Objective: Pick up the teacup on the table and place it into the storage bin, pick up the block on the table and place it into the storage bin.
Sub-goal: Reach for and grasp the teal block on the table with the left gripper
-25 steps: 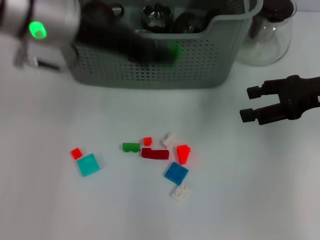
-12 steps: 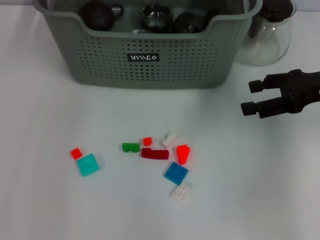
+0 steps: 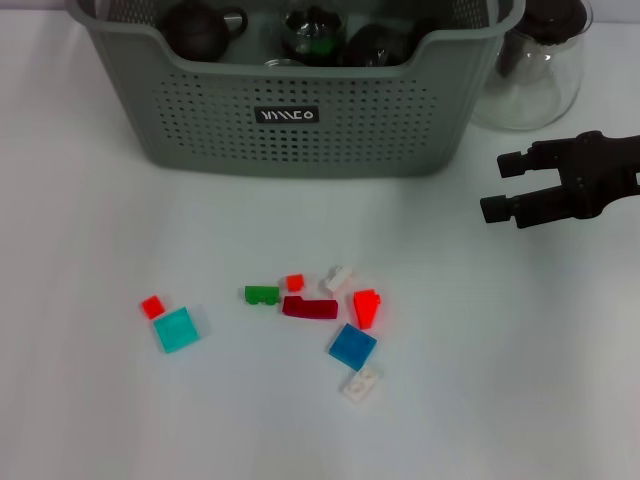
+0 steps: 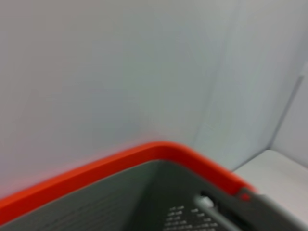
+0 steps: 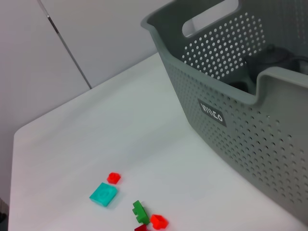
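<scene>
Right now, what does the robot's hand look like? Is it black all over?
Yes, the right gripper is matte black all over, with two straight, boxy jaws ending in squared-off tips, joined to a chunkier black body. No cables, stickers or markings show on it. The left gripper is out of view, so I can't tell what it looks like.

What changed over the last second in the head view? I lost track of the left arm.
The left arm, which stretched across the front of the storage bin a second ago, has pulled out of the head view. The right gripper, fingers open and empty, drifted slightly up the picture, toward the glass pitcher. The scattered blocks, among them the blue block, stayed put.
</scene>
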Robot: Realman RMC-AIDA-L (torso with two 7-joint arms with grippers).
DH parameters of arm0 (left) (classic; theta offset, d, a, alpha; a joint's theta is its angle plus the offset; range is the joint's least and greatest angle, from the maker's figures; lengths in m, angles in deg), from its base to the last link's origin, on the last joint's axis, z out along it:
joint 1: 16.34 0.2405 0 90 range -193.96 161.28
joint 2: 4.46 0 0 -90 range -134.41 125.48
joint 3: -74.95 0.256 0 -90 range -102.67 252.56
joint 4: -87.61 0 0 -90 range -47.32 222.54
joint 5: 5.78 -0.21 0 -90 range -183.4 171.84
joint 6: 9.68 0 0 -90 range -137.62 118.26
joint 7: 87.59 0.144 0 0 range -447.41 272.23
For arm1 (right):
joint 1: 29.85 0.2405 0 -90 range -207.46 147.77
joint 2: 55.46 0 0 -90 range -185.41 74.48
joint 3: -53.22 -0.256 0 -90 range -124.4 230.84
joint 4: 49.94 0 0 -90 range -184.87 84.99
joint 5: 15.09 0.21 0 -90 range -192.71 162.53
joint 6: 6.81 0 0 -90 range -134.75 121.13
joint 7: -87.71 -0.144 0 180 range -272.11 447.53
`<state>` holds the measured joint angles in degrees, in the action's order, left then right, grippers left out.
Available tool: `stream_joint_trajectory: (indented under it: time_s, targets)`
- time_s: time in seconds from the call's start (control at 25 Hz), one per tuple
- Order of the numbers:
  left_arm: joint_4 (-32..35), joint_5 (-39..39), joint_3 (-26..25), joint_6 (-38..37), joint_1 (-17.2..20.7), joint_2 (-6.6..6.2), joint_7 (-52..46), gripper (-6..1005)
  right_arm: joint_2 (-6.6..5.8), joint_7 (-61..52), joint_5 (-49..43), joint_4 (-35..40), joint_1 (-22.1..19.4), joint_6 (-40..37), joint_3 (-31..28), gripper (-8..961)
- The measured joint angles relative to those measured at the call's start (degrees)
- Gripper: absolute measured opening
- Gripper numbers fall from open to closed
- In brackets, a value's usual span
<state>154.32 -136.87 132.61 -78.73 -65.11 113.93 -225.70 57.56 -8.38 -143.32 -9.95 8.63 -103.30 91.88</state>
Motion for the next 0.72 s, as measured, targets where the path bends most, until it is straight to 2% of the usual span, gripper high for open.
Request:
stream_joint_trajectory:
  time_s: [0.12,0.16,0.28,0.44,0.6,0.72]
  targets:
    - [6.7,3.7,-0.2,-7.7,2.5,0.55,3.9,625,-0.04,0.0,0.0,0.1,0.1,0.0,0.0,913]
    - [9.9,6.3,-0.2,-12.7,4.1,0.79,6.6,663,-0.05,0.0,0.0,0.1,0.1,0.0,0.0,913]
    - [15.8,9.9,0.0,-24.5,7.2,0.95,11.1,683,-0.08,0.0,0.0,0.1,0.1,0.0,0.0,913]
    - [18.6,9.8,0.1,-36.5,9.8,0.96,13.1,702,0.03,0.0,0.0,0.0,0.1,0.0,0.0,913]
    - [18.6,5.1,1.0,-42.4,11.9,1.21,13.1,699,0.24,0.0,0.0,0.0,-0.1,0.0,0.0,912]
    - [18.5,-4.1,3.8,-42.3,14.2,2.24,13.0,699,0.28,0.0,0.0,-0.3,-0.3,0.5,0.0,912]
